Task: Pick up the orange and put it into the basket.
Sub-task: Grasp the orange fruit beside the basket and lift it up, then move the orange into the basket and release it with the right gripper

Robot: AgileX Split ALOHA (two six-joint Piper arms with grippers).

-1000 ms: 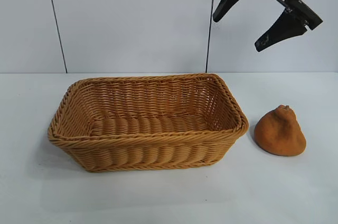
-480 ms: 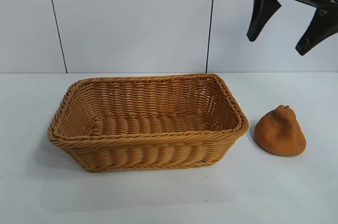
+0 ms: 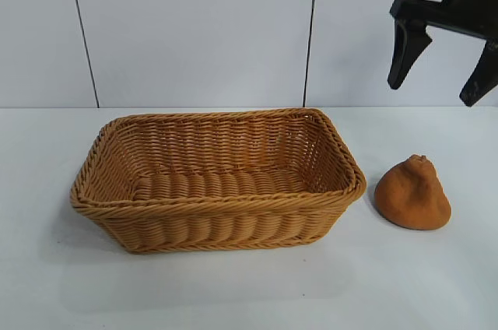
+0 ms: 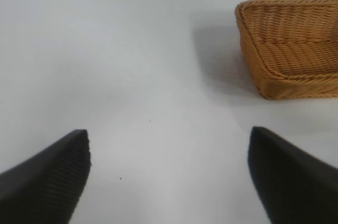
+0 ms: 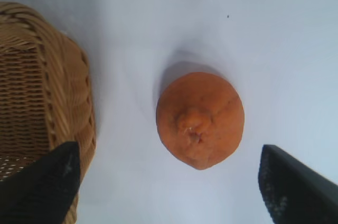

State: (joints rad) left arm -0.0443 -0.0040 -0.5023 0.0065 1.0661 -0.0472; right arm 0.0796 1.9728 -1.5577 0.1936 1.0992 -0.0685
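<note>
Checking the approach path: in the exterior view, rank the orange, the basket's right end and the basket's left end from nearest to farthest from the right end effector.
From the right end effector, open:
1. Orange, directly below on the table.
2. Right end of the basket, beside the orange.
3. Left end, far across.

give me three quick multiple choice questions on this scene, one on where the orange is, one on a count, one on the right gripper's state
1. Where is the orange?
A. inside the basket
B. on the table beside the basket's right end
C. held between gripper fingers

2. How many pieces of fruit are in view?
A. one
B. two
C. three

3. How is the right gripper?
A. shut on the orange
B. shut and empty
C. open, hanging above the orange

Answers:
1. B, the orange sits on the white table apart from the basket, whose inside shows only weave.
2. A, only one orange shows in the exterior and right wrist views.
3. C, its two fingers stand wide apart in the air, and the right wrist view looks down on the orange between them.

The left gripper hangs open over bare table.
</note>
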